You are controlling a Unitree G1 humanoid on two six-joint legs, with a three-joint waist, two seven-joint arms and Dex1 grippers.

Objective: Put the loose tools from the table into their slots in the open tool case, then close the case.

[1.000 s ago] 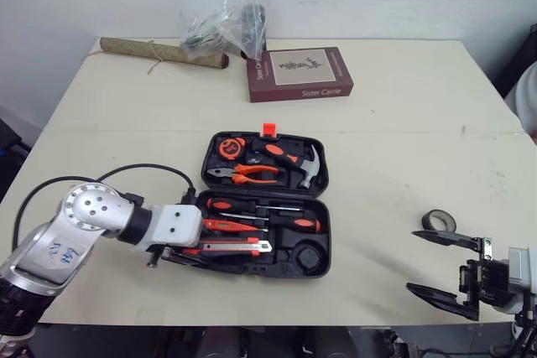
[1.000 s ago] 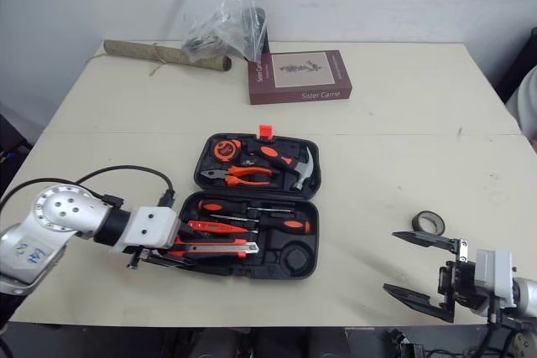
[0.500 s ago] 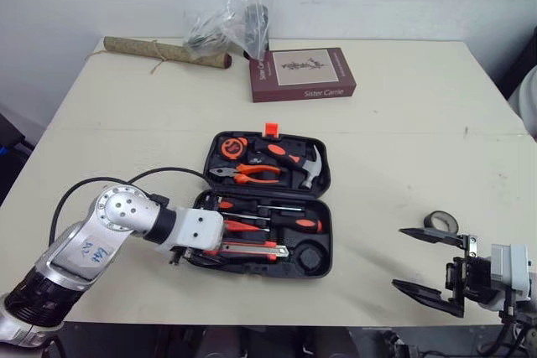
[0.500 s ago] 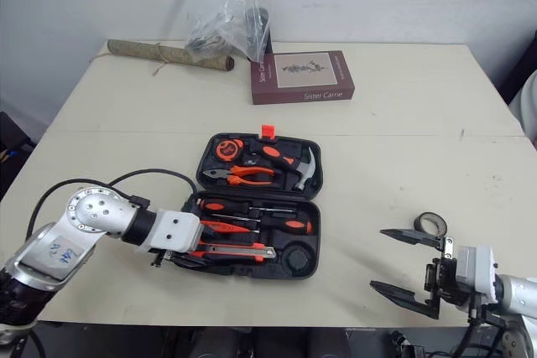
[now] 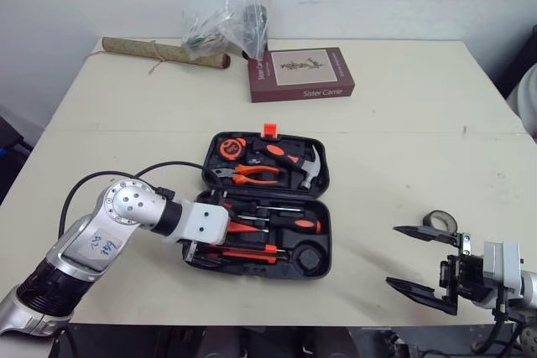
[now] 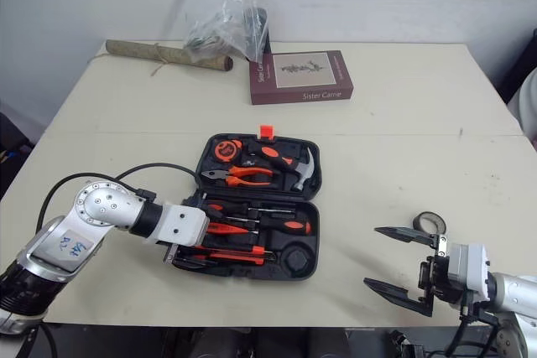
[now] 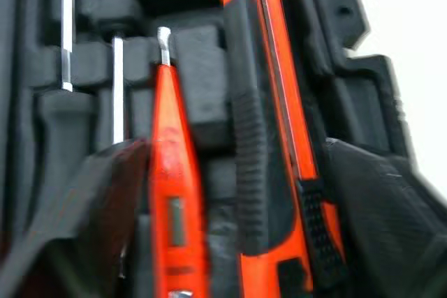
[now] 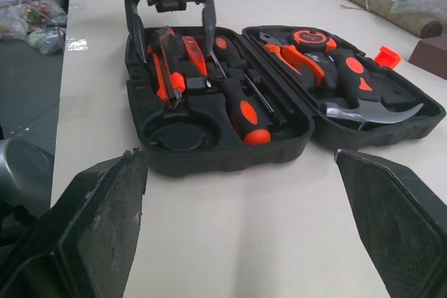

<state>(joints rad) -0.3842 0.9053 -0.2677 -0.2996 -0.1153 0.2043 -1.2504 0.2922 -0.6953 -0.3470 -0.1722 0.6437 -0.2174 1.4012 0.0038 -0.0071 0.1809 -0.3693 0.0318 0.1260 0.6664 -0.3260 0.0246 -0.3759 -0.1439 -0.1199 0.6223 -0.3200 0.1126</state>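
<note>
The open black plastic tool case (image 8: pixel 223 158) lies mid-tabletop (image 5: pixel 403 123), nearer the front edge. The left gripper (image 8: pixel 174 40) hangs over the case's near left corner with its fingers (image 7: pixel 380 214) spread wide and gripping nothing. They straddle the orange-and-black utility knife (image 7: pixel 262 137) and the slim orange tester pen (image 7: pixel 167 193), which lie side by side in the tray. The step in hand looks like seating the knife. To do it well, the robot should confirm the knife sits flat in its moulded slot, then lift straight up so neither finger drags a tool out. The right gripper (image 5: pixel 393 255) hovers wide open and empty by the tabletop's front right corner, just beside a dark roll of tape (image 5: pixel 439 221). That roll probably belongs in the case's empty round recess (image 5: pixel 308 255) before the lid is shut.
</note>
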